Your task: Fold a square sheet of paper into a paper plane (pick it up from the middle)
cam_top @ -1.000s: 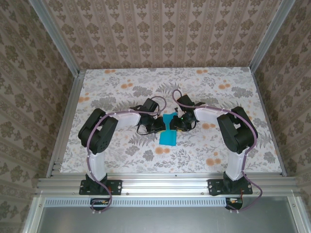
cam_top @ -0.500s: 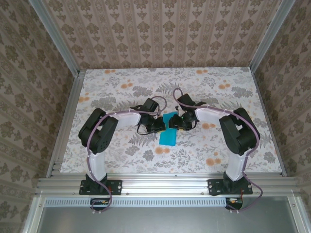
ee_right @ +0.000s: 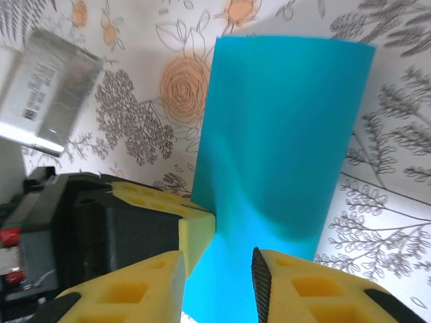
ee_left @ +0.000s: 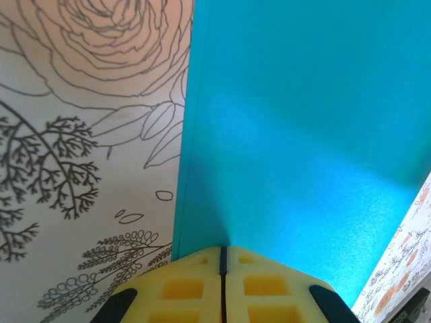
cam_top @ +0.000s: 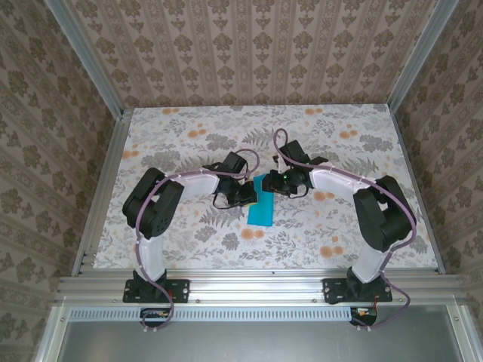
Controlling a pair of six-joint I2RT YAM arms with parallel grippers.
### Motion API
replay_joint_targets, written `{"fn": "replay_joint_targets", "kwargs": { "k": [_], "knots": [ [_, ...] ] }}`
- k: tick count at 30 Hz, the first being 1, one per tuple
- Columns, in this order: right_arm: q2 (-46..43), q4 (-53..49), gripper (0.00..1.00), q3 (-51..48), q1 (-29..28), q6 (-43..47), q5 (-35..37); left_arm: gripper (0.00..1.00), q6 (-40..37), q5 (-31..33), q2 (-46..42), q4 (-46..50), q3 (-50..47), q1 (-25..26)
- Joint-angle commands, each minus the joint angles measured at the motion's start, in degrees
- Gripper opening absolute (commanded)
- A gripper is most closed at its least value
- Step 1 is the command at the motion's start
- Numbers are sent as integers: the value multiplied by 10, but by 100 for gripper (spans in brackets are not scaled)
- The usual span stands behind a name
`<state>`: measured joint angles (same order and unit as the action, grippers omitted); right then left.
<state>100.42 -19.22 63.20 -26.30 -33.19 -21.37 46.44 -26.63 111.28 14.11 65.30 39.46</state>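
Note:
The square sheet of paper (cam_top: 262, 208) is teal-blue and lies as a narrow folded rectangle on the floral table between the two arms. My left gripper (cam_top: 247, 196) is shut on its left long edge. In the left wrist view the yellow pads meet at the gripper (ee_left: 223, 259), with the paper (ee_left: 303, 134) rising from between them. My right gripper (cam_top: 275, 183) is at the sheet's far end. In the right wrist view that gripper (ee_right: 219, 269) stands open, and the paper (ee_right: 283, 134) shows through the gap. The left gripper's yellow finger (ee_right: 199, 225) pinches the sheet just beside it.
The floral tabletop (cam_top: 189, 136) is bounded by aluminium rails (cam_top: 102, 188) at the sides and front, with patterned walls behind. The left arm's black wrist body (ee_right: 67, 229) sits close against the right gripper's left finger.
The right gripper has shifted toward the far end of the sheet and its elbow swung right. The paper now lies flatter. The left gripper has stayed shut in place.

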Motion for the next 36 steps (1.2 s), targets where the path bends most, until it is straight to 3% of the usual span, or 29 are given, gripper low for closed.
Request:
{"fn": "replay_joint_targets", "kwargs": {
  "k": [1,17,20,24,28,36],
  "knots": [
    [26,12,32,-12,-3,-4,-30,9,-15,35,37,58,-7,6],
    [50,14,15,-48,14,4,19,9,-13,34,46,60,-10,7],
    [27,-16,14,-30,-5,12,30,8,-14,35,44,58,-14,7],
    [-3,12,14,-43,-8,-11,-11,8,-13,34,46,60,-11,8],
    [10,35,14,-69,-8,-29,-45,8,-12,36,46,61,-10,8],
    [14,49,14,-124,9,-25,-40,8,-8,44,46,63,-11,9]
  ]
}}
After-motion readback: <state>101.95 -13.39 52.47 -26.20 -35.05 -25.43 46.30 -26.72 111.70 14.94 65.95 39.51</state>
